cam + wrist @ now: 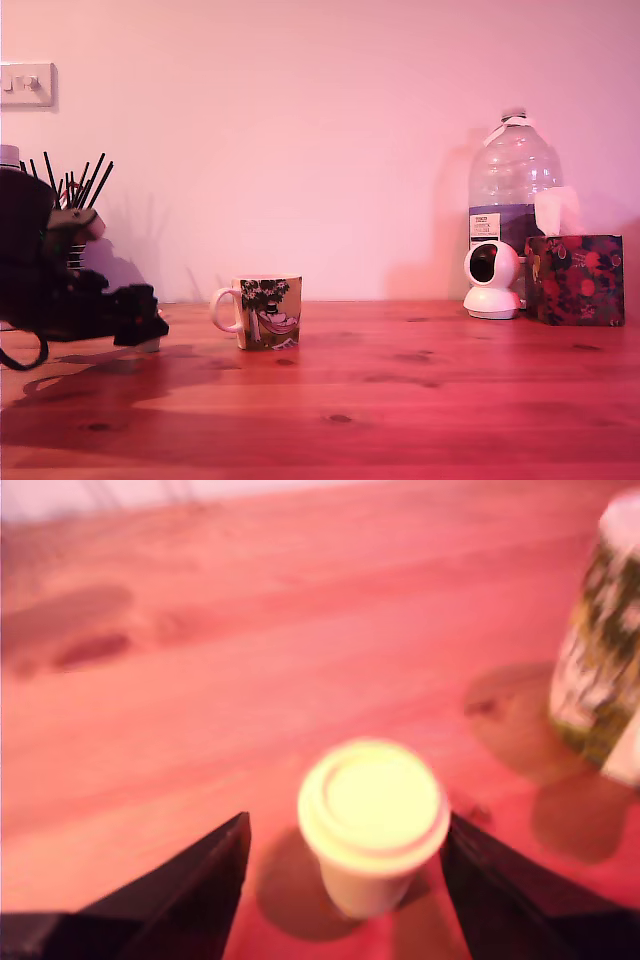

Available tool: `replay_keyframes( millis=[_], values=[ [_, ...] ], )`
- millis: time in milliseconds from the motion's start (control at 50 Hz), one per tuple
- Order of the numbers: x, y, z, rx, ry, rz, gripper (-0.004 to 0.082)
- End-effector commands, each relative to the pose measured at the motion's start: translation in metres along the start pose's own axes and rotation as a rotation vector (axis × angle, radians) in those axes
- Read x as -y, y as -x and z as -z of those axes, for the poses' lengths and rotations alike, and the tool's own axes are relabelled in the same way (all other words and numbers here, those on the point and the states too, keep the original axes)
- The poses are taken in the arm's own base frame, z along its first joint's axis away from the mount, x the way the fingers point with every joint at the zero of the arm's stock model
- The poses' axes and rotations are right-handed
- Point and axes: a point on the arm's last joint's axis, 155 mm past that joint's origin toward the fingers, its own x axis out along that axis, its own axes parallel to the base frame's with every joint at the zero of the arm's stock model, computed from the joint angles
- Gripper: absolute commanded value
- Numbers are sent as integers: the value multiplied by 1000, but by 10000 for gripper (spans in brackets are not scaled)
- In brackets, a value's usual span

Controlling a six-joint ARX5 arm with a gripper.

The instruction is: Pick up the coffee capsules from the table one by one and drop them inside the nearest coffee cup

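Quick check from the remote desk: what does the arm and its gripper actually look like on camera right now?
In the exterior view the arm is a bulky black body with blocky housings and a dark cable looping beneath it, low at that view's left. The gripper shows in the wrist view as two matte black fingers, wedge-shaped and tapering to points. No markings or labels are readable on either.

The exterior view looks low across the table (400, 400) toward the wall; the wrist view looks down closely, both showing the coffee cup (268, 312).
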Motion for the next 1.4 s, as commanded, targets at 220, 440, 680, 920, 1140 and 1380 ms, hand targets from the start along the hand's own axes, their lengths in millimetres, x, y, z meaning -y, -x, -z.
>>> replay_keyframes(
  millis=[220, 440, 680, 920, 1140, 1380],
  values=[
    [0, -5, 9, -21, 1, 9, 529],
    [5, -5, 12, -34, 6, 38, 378],
    [9, -5, 11, -32, 2, 57, 214],
    [6, -4, 11, -30, -8, 64, 214],
    [8, 3, 6, -64, 4, 70, 214],
    [18, 16, -2, -115, 20, 104, 215]
  ],
)
